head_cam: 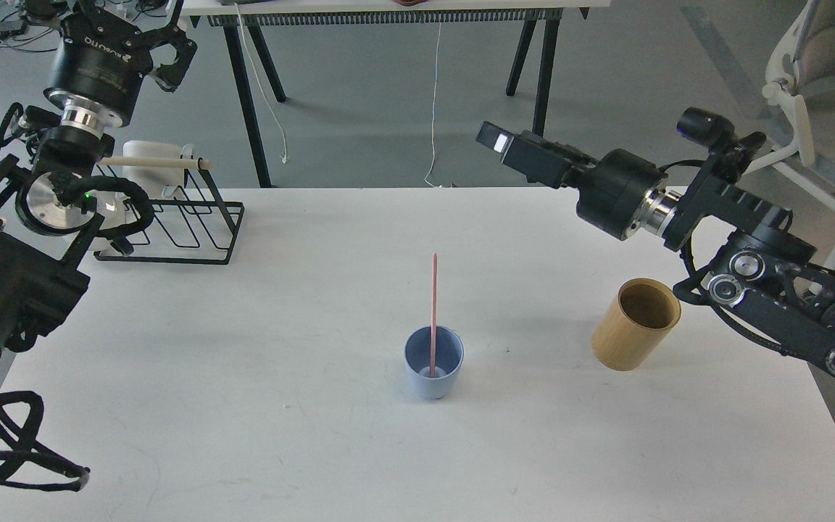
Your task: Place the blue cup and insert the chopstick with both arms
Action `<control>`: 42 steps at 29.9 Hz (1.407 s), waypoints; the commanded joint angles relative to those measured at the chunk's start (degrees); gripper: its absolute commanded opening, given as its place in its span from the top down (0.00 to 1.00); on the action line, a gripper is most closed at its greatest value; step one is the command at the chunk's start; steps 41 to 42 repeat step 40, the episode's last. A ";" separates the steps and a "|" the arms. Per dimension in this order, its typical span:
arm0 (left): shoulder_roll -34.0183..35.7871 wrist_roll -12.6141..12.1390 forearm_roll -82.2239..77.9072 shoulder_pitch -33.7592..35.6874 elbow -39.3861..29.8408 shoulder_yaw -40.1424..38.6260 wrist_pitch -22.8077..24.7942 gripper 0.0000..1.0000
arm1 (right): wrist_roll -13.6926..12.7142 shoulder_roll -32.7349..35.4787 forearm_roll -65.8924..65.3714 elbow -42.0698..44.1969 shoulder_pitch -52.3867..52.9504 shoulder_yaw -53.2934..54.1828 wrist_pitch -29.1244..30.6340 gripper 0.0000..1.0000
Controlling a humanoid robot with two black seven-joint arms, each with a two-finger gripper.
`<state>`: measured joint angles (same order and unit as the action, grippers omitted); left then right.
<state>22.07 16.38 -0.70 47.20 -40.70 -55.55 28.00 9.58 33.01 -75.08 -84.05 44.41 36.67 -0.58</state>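
The pale blue cup (433, 373) stands upright on the white table (280, 326), a little right of centre. The pink chopstick (433, 304) stands almost upright inside it, free of any gripper. My right gripper (496, 138) is raised above the table's far edge, up and to the right of the cup; it is open and empty, with the pale pad of one finger showing. My left gripper (122, 23) is held high at the far left above the wire rack, its fingers spread open and empty.
A tan wooden cylindrical holder (636, 334) stands right of the cup, below my right arm. A black wire rack (178, 225) with a pale rod (160, 163) sits at the back left, with a white container (143, 154) behind it. A chair (823, 109) stands at the far right.
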 commanded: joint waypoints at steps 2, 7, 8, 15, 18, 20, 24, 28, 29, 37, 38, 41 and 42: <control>-0.53 0.14 -0.09 0.09 0.09 0.09 0.00 0.00 | 0.00 -0.22 15.63 2.57 1.72 6.48 0.05 0.00; -0.71 0.23 0.00 0.00 0.44 -0.09 0.00 0.00 | 0.09 -0.40 30.66 7.66 3.40 10.43 0.14 0.00; -0.71 0.23 0.00 -0.09 0.53 -0.09 0.00 0.00 | 0.01 -0.40 33.65 8.80 3.31 11.23 0.31 0.00; -0.80 -0.04 0.09 -0.35 0.80 -0.26 0.00 0.00 | -0.17 -3.91 52.74 20.48 3.40 16.41 6.20 0.01; -1.85 0.05 0.09 -0.35 0.80 -0.26 0.00 0.00 | -0.61 -8.47 57.75 27.77 3.49 21.32 9.62 0.01; -2.64 0.14 0.18 -0.35 0.88 -0.26 0.00 0.00 | -0.70 -11.55 60.48 32.26 3.49 24.84 11.56 0.01; -3.00 0.14 0.35 -0.70 0.88 -0.35 0.00 0.00 | -1.14 -14.11 64.87 39.04 3.75 29.07 16.48 0.01; -3.08 0.23 0.44 -0.88 1.85 -0.35 0.00 0.00 | -1.40 -15.69 72.69 44.92 3.75 28.73 21.75 0.01; -3.17 0.31 0.70 -0.88 2.37 -0.35 0.00 0.00 | -1.40 -16.21 74.01 46.24 3.75 28.64 22.72 0.01; -4.58 0.58 2.20 -0.53 3.78 -0.44 0.00 0.00 | -1.31 -18.68 76.31 49.16 3.93 29.51 24.57 0.01; -4.58 0.58 2.28 -0.35 3.70 -0.44 0.00 0.00 | -1.31 -18.68 76.31 48.90 3.93 29.51 24.75 0.01; -4.67 0.58 2.63 -0.18 3.61 -0.44 0.00 0.00 | -1.31 -18.59 76.31 48.72 4.10 29.34 24.84 0.01; -4.67 0.58 2.63 -0.18 3.61 -0.44 0.00 0.00 | -1.31 -18.59 76.31 48.72 4.10 29.34 24.84 0.01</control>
